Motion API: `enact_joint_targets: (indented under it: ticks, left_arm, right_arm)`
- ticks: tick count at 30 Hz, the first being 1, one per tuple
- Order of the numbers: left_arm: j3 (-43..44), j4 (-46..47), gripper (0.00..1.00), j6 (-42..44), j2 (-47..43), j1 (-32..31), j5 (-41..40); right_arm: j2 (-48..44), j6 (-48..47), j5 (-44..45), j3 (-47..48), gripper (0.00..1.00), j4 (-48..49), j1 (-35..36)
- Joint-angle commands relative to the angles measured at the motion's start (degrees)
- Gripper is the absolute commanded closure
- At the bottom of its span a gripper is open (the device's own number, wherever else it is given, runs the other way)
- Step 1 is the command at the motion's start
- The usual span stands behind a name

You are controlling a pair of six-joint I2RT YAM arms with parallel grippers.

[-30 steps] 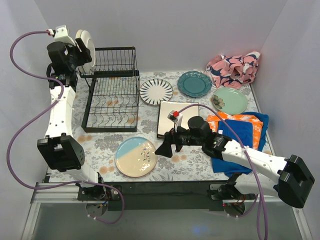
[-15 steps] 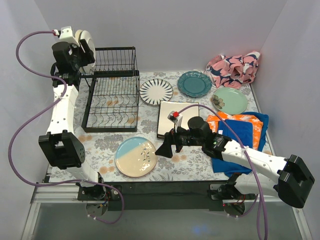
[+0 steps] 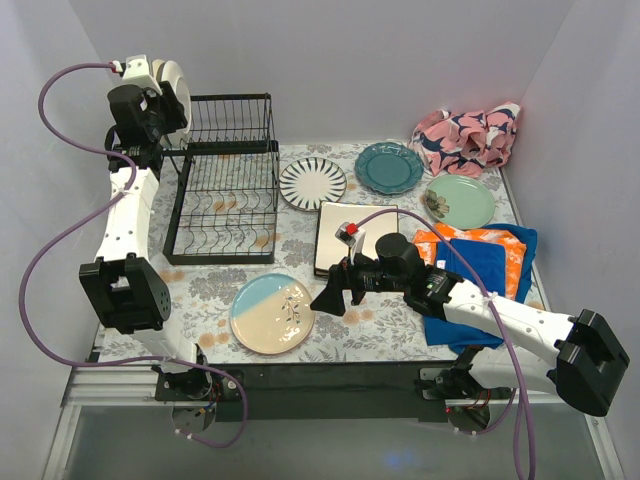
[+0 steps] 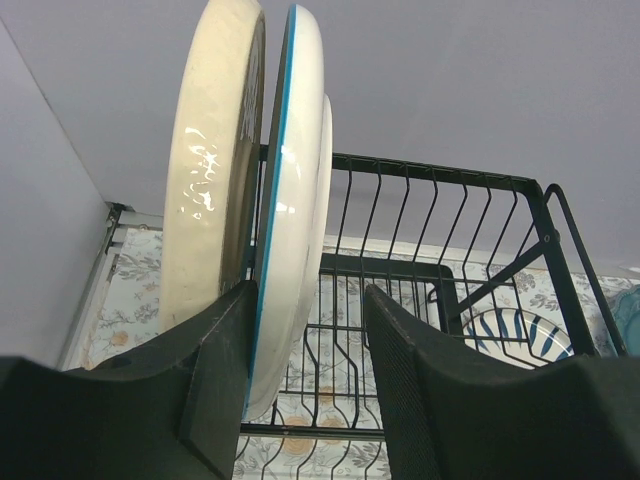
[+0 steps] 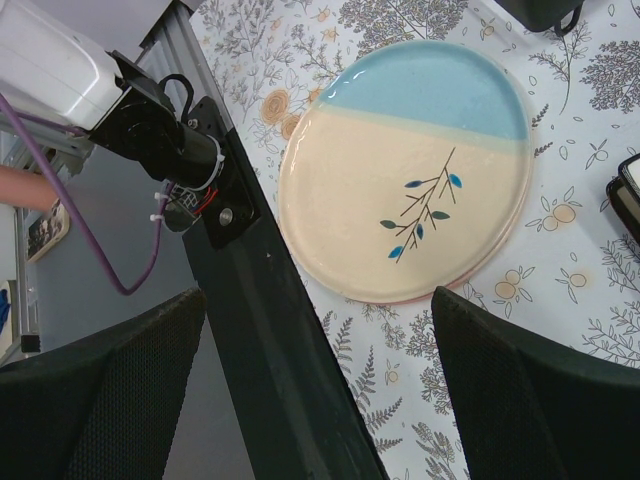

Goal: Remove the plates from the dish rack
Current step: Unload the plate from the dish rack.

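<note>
The black wire dish rack [image 3: 225, 190] stands at the back left. Upright plates [image 3: 176, 88] stand at its top left end. In the left wrist view a thick cream plate [image 4: 215, 150] and a blue-rimmed white plate [image 4: 297, 140] stand side by side before the rack [image 4: 430, 230]. My left gripper [image 3: 163, 105] is open [image 4: 310, 292]; the blue-rimmed plate's lower edge lies between the jaws, close to the left finger [image 4: 215, 380]. My right gripper [image 3: 328, 298] is open and empty [image 5: 318, 300], well above the table's near side beside the blue-and-cream plate [image 3: 272, 313] [image 5: 410, 170].
On the table lie a black-striped plate [image 3: 313, 183], a teal plate [image 3: 389, 167], a pale green plate [image 3: 460, 201] and a square cream plate [image 3: 357, 238]. A pink patterned cloth [image 3: 468, 138] lies at the back right, an orange and blue cloth [image 3: 490, 265] at the right.
My left gripper has shifted a little to the right, closer in on the upright plates. The right arm has hardly moved.
</note>
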Motion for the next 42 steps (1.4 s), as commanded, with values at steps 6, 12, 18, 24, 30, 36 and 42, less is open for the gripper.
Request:
enact_joint_targets:
  ticks: [6,12,18,24,30,36,42]
  left_arm:
    - [-0.20,0.11,0.56,0.11,1.22,-0.77,1.89]
    - [-0.46,0.02,0.57,0.72,2.10,-0.86,0.92]
    - [-0.55,0.02,0.74,0.99,1.66,-0.94,1.01]
    - [0.41,0.10,0.96,1.16,1.66,-0.86,1.09]
    - [0.41,1.77,1.00,3.44,1.49,-0.94,2.50]
    - [-1.96,6.68,1.00,7.93,-0.53,-1.03,4.43]
    - [2.77,7.05,1.00,11.53,0.43,-1.03,6.98]
  right_arm:
    - [-0.81,-0.66,0.40,-0.22,0.02,2.53,-0.08]
    - [-1.07,-0.66,0.49,-0.31,0.02,2.53,-0.08]
    - [-1.07,-0.75,0.49,-0.31,0.02,2.53,-0.08]
    - [-0.90,-0.66,0.57,-0.40,0.02,2.53,-0.08]
    - [-0.90,-0.75,0.66,-0.40,0.02,2.53,0.00]
    - [-0.72,-0.84,0.84,-0.40,0.02,2.53,-0.08]
    - [-0.90,-0.92,1.27,-0.40,0.02,2.53,-0.08]
